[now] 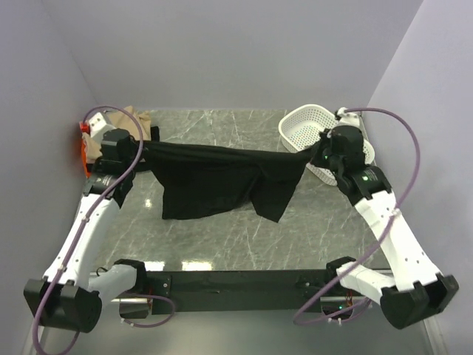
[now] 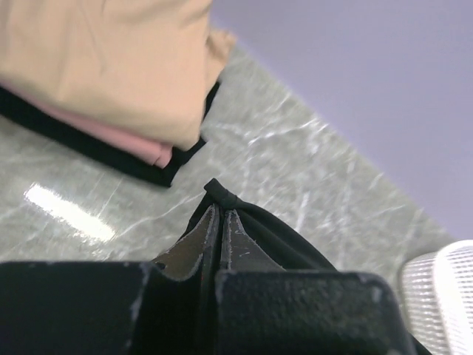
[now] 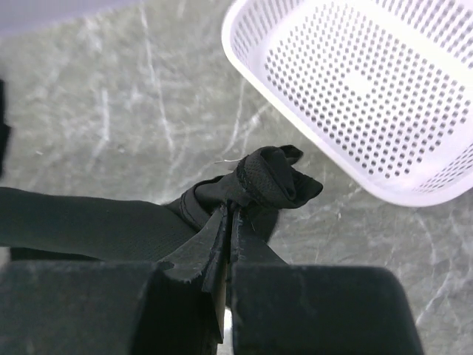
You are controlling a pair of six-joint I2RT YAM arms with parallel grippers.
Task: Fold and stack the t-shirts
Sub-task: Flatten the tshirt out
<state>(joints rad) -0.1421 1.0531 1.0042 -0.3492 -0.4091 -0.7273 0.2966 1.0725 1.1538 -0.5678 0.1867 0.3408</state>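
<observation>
A plain black t-shirt (image 1: 214, 181) hangs stretched between both arms above the marble table, its lower part sagging toward the near side. My left gripper (image 1: 144, 148) is shut on its left end; a pinch of black cloth (image 2: 222, 196) bulges past the tips. My right gripper (image 1: 319, 154) is shut on the right end, with a bunched knot of black fabric (image 3: 277, 177) sticking out beyond the closed fingers. A stack of folded t-shirts (image 2: 111, 74), tan over pale pink over black, lies at the far left corner (image 1: 133, 118).
A white perforated basket (image 1: 314, 133) stands at the far right, just beyond the right gripper, and fills the upper right of the right wrist view (image 3: 369, 81). An orange item (image 1: 83, 151) lies by the left wall. Walls close in the table on three sides.
</observation>
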